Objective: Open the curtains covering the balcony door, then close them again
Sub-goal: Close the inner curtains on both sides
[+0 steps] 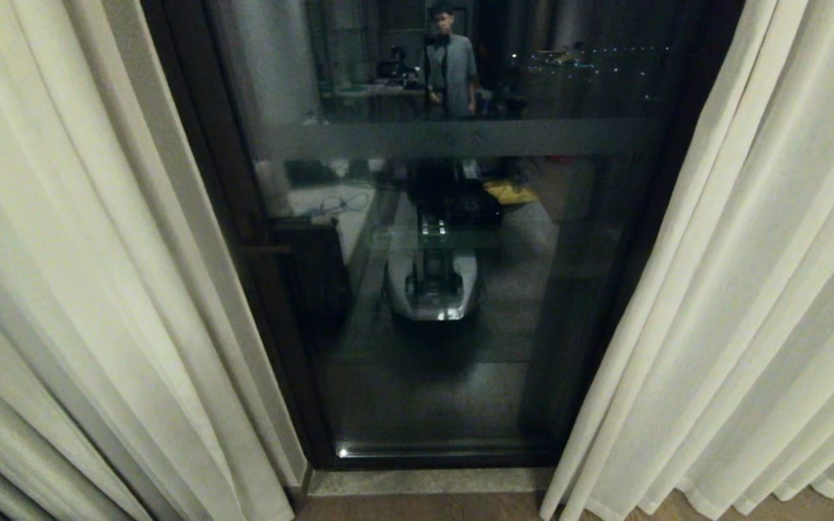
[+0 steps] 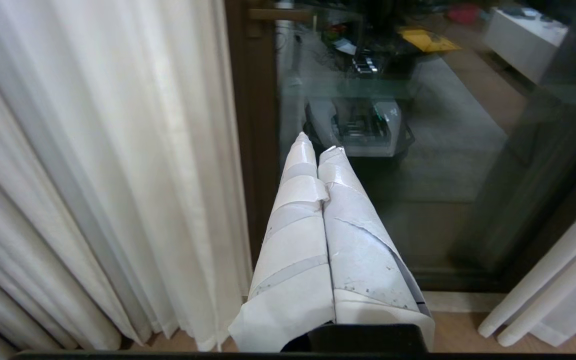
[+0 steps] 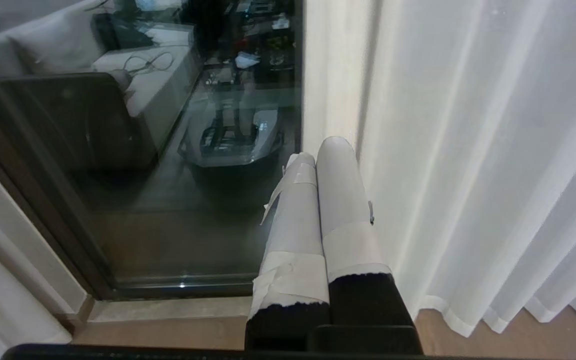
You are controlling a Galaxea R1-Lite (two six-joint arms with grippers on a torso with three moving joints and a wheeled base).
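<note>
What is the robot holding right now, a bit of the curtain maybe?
Nothing. The left tool and right tool are both shut on empty air, in front of the balcony door, beside the curtains.

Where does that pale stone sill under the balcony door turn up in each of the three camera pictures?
Head view: the stone threshold runs along the bottom centre, between the two curtains.
Left wrist view: a short strip near the lower right, beside the left hand.
Right wrist view: a strip at lower left, next to the right hand.
Shared landmark: the robot's base reflected in the glass.
</note>
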